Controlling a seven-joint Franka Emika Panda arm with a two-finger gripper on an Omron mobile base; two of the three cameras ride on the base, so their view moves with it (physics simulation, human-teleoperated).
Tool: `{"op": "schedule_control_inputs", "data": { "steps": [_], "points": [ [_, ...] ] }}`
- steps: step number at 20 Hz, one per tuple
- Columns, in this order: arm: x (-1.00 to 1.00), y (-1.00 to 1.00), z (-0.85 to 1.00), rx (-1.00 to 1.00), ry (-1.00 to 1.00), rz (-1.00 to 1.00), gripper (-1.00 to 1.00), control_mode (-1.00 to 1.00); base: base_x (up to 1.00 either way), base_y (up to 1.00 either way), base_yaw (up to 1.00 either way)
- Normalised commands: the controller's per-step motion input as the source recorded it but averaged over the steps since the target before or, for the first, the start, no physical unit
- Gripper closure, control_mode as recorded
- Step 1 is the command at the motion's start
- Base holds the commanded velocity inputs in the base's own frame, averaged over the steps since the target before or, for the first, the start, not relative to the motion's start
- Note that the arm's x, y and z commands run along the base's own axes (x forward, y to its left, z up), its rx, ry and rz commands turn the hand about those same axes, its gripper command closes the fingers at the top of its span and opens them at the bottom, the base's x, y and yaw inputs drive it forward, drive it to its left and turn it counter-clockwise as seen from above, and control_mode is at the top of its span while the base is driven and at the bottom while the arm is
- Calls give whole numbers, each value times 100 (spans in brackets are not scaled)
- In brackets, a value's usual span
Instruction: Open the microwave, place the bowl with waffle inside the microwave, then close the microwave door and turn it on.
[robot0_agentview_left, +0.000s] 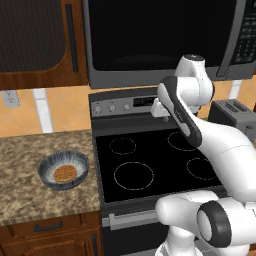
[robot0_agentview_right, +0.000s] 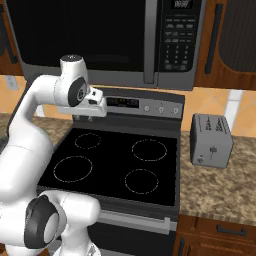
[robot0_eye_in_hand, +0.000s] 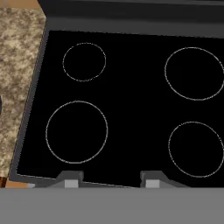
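The wide dark grey-steel microwave (robot0_agentview_left: 165, 45) runs off the top edge in the left base view, and its slanted grey bar handle (robot0_agentview_left: 231, 37) comes down just right of the white arm. In the right base view the black button panel (robot0_agentview_right: 178, 35) shows keys too small to read, and the display digits up at twelve o'clock are a blur. The grey boxy toaster (robot0_agentview_left: 234, 116) is half hidden behind the arm in the left base view. In the hand view the two-finger gripper (robot0_eye_in_hand: 112, 180) shows just its tips at six o'clock, wide apart. At nine o'clock there, a dark sliver at the edge is too cropped to identify.
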Motion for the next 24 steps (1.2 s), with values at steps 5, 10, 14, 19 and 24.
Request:
{"op": "schedule_control_inputs", "data": {
  "steps": [5, 10, 14, 19, 24],
  "points": [
    [-16, -34, 0, 12, -5, -2, -100, -100, 0, 0, 0],
    [-42, -71, 0, 59, 0, -33, -100, -100, 0, 0, 0],
    [-27, -24, 0, 57, 0, -36, -100, -100, 0, 0, 0],
    [-11, -15, 3, 57, 0, -29, -100, -100, 0, 0, 0],
    [0, -29, 28, 64, 0, -29, -100, -100, 0, 0, 0]
  ]
}}
